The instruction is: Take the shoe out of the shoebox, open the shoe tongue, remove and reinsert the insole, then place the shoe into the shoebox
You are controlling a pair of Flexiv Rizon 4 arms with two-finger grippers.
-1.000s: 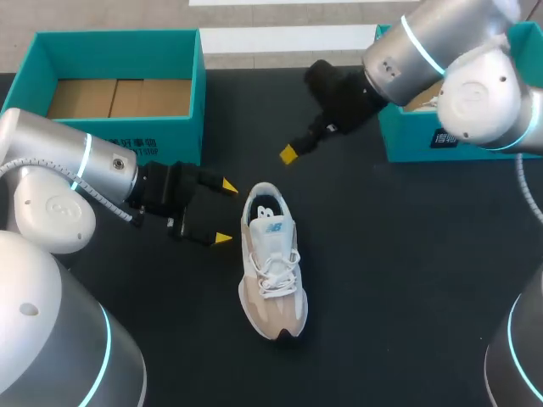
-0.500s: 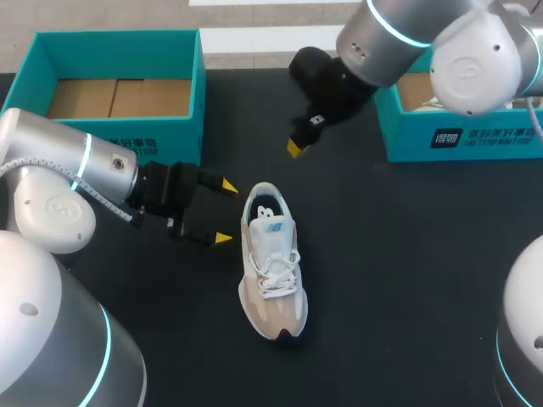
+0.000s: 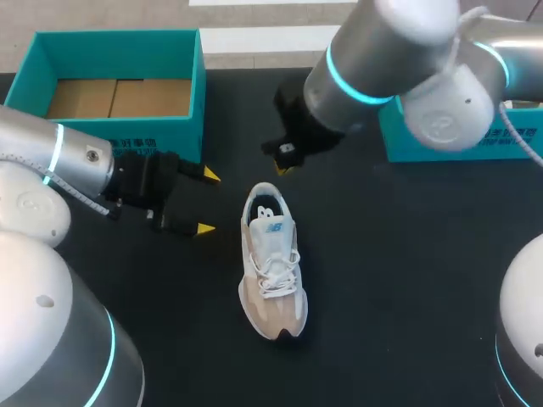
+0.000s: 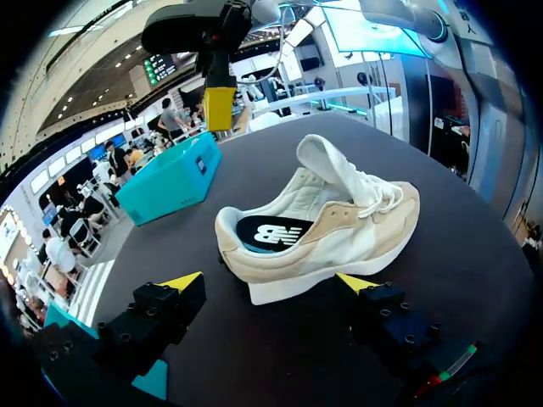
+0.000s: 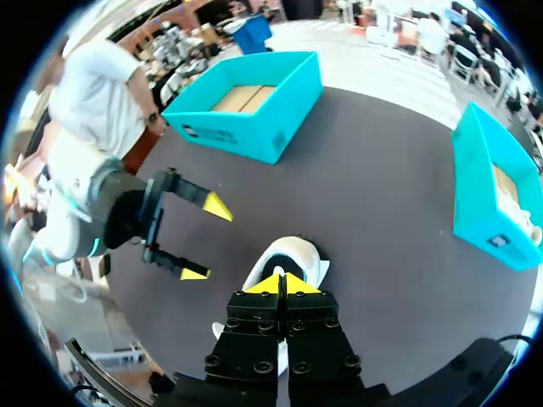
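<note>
Shoe (image 3: 271, 263) lies on the tabletop (image 3: 407, 254); left tool (image 3: 208, 202) gapes wide beside its heel; right tool (image 5: 282, 284) hovers nearby, pinched together, empty.

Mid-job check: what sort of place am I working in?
Likely a robot bench for shoe handling: a black tabletop, a white-and-beige lace-up sneaker on it, two open teal cardboard shoeboxes at its far corners, and my left gripper beside the sneaker.
</note>
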